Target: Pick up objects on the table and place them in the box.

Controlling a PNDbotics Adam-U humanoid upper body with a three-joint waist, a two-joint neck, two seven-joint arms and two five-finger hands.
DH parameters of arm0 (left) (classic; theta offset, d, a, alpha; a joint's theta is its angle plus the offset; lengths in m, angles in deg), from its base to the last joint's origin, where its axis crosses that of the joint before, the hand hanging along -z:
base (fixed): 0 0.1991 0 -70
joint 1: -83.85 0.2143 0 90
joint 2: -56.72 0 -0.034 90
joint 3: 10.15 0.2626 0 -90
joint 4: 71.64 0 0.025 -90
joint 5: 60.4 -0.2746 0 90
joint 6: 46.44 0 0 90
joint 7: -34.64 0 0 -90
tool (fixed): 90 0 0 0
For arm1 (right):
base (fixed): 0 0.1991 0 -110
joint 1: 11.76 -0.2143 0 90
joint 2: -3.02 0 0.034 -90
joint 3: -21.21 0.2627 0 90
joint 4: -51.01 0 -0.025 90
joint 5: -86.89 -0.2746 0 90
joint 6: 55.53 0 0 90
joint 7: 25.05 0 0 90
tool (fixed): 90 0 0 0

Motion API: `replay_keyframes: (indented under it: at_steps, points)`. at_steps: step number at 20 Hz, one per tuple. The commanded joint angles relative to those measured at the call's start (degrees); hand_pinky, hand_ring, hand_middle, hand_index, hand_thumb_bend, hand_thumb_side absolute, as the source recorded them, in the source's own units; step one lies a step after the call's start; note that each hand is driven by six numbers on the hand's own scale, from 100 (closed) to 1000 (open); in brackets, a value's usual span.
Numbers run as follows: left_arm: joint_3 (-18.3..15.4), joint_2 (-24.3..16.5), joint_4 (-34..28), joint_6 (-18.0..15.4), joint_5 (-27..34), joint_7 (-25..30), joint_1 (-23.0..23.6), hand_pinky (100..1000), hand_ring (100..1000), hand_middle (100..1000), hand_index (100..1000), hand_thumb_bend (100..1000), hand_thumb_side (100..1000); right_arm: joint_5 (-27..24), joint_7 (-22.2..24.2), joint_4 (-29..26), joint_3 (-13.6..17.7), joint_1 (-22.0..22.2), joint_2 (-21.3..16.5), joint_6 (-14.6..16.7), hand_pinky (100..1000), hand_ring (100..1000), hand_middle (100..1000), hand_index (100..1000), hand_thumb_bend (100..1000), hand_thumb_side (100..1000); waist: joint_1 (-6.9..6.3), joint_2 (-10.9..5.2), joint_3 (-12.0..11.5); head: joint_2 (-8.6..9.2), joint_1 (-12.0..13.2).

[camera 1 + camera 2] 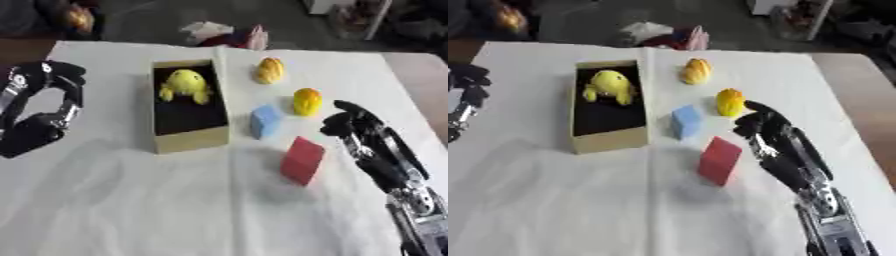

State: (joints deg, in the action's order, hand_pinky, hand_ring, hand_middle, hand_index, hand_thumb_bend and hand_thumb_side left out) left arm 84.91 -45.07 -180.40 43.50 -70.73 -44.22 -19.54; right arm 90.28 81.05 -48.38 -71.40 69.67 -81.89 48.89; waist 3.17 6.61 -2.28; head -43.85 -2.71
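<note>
A white cloth covers the table (131, 210). Left of centre stands an open cardboard box (188, 140) with a dark inside, and a yellow soft toy (185, 85) lies in its far end, toward twelve o'clock.

Four things lie outside the box. A blue block (265, 121) sits just beside the box's right wall, at about three o'clock from it. A red block (303, 160) lies nearer the robot, at about five o'clock from the blue one. A yellow-orange rounded toy (307, 101) is at about two o'clock from the blue block, and a second yellow toy (269, 70) lies farther off, toward twelve o'clock.

The right hand (765, 125) comes in from the lower right, its fingers open and empty. The fingertips (750, 106) reach toward the rounded toy, which lies at about eleven o'clock from the hand; they do not touch it. The red block is at about eight o'clock from the hand, apart from it.

The left hand (48, 97) shows at the left edge, at about nine o'clock from the box, fingers curled, holding nothing.
</note>
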Motion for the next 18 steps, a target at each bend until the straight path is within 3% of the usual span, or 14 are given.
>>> replay_keyframes:
  at_steps: [1, 4, 9, 13, 18]
  points:
    - [0.0, -1.6, -0.6, -0.3, 0.3, 0.5, -0.2, 792, 612, 627, 775, 100, 519, 2.8, 2.6, 1.3, -1.8, -3.1, -5.4, 2.3, 814, 834, 818, 960, 100, 571, 0.08, -0.83, -0.2, -0.27, -0.4]
    - [0.2, -1.5, -0.4, -0.3, 0.3, 0.8, 0.2, 792, 611, 627, 775, 100, 529, 5.5, 5.3, 5.3, -5.4, -6.9, -9.7, 4.4, 849, 890, 878, 979, 100, 629, 0.42, -0.98, -0.5, -0.27, -0.6]
    - [0.5, -1.0, -0.1, -0.5, 0.4, 1.0, 0.9, 792, 610, 626, 774, 100, 541, 10.2, 10.0, 10.4, -9.8, -11.6, -17.4, 8.8, 887, 941, 934, 995, 100, 513, 0.59, -1.12, -0.8, -0.27, -1.1]
    - [0.6, -0.3, 0.0, -0.5, 0.5, 1.1, 1.4, 792, 610, 625, 773, 100, 553, 14.1, 13.9, 12.4, -11.1, -13.5, -23.3, 12.7, 903, 957, 949, 999, 100, 446, 0.59, -1.26, -1.1, -0.27, -1.7]
    - [0.8, 0.7, 0.4, -0.6, 0.6, 1.2, 2.3, 793, 609, 624, 772, 100, 574, 18.7, 18.5, 15.1, -11.6, -15.8, -25.2, 16.6, 919, 972, 964, 1000, 143, 452, 0.67, -1.46, -1.3, -0.27, -1.9]
